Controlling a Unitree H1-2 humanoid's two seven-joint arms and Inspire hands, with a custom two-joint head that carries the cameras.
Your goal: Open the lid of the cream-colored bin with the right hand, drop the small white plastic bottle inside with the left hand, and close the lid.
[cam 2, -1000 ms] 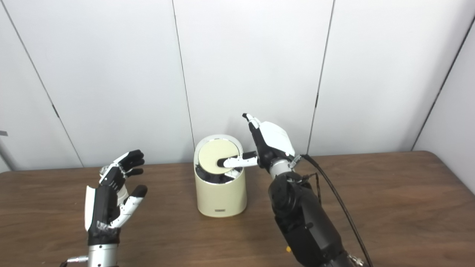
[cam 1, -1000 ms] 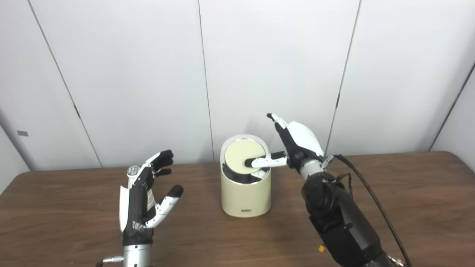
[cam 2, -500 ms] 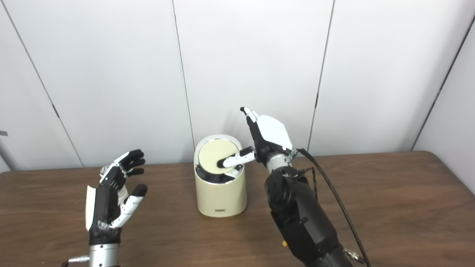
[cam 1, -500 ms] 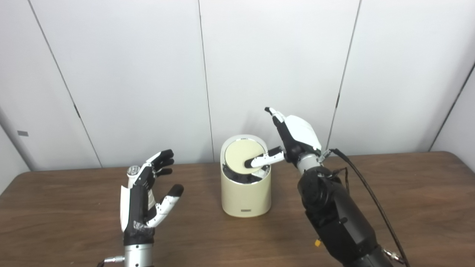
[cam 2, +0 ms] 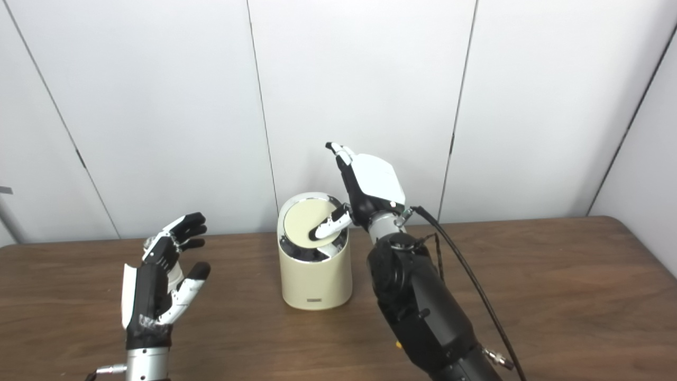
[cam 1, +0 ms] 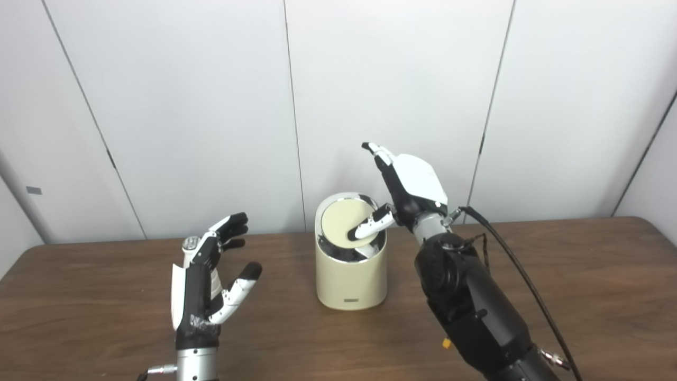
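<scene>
Cylindrical cream bin (cam 1: 350, 275), round lid (cam 1: 346, 224) under right hand (cam 1: 410, 185) thumb, left hand (cam 1: 203, 286) splayed, empty, wood-grain table (cam 1: 582, 275)

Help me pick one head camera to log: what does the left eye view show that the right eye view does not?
Only the left eye view: the table's far left corner and the whole grey wall tag; the right eye view cuts both off at its edge. Only the right eye view: a longer stretch of the table's right edge. Both: the cream bin, its lid shut with a shiny rim at the front, the right hand with its thumb on the lid, and the left hand open and empty above the table.
</scene>
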